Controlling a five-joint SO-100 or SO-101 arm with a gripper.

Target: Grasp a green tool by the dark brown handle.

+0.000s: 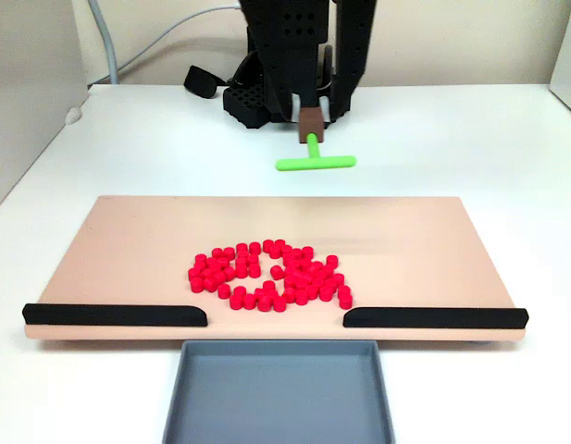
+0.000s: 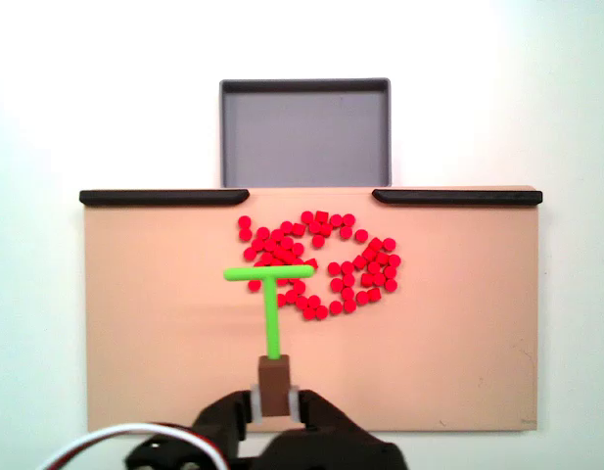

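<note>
The green tool [image 1: 315, 162] is a lime T of thin rods, its stem rising into the dark brown handle [image 1: 311, 121]. My gripper [image 1: 310, 118] comes down from the black arm at the back of the table and is shut on that handle. In the other fixed view the handle [image 2: 274, 382] sits between my two fingers [image 2: 249, 406], with the gripper [image 2: 274, 403] shut on it. There the green tool [image 2: 270, 294] points away from me, and its crossbar shows over the edge of the red pile. The tool seems to be held clear of the surface.
A tan board [image 1: 128, 250] carries a heap of several red cylinders [image 1: 271, 276] and two black strips [image 1: 114, 314] [image 1: 433, 317] at its near edge. A grey tray [image 1: 278, 393] lies beyond the gap between them. A cable [image 1: 109, 46] runs behind the arm's base.
</note>
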